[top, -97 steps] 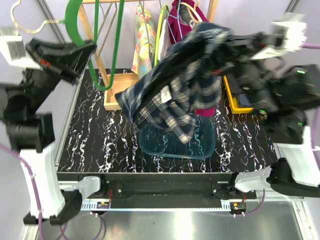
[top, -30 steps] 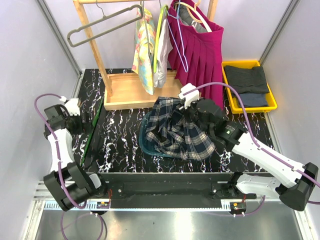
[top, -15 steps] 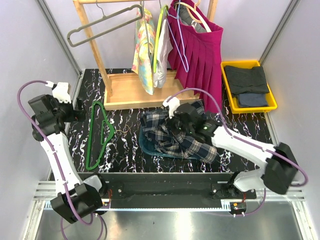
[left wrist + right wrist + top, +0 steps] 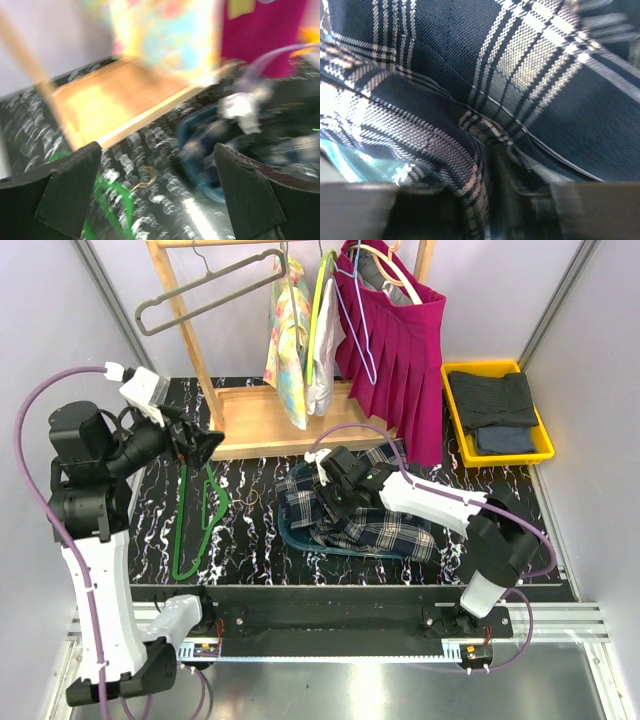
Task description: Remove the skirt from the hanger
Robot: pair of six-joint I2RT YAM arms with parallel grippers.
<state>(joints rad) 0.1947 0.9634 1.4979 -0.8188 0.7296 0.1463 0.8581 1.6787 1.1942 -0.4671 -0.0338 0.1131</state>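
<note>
Right hand (image 4: 335, 478) is pressed into the plaid skirt (image 4: 385, 525); folds hide its fingers, so whether it is gripping cannot be told. The skirt lies heaped on the teal tray (image 4: 285, 522), apart from the green hanger (image 4: 190, 520), which lies flat on the counter (image 4: 255, 552). Left hand (image 4: 203, 448), spread and empty, hovers above the hanger, apparently free of it.

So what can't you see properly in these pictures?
- Right gripper: in the top view it is buried in the plaid skirt. The right wrist view is nearly all cloth, so I can't see its fingertips.
- Blue tray: mostly covered by the skirt in the top view.
- Small brown thing on the table: too small in the top view, blurred in the left wrist view.
</note>
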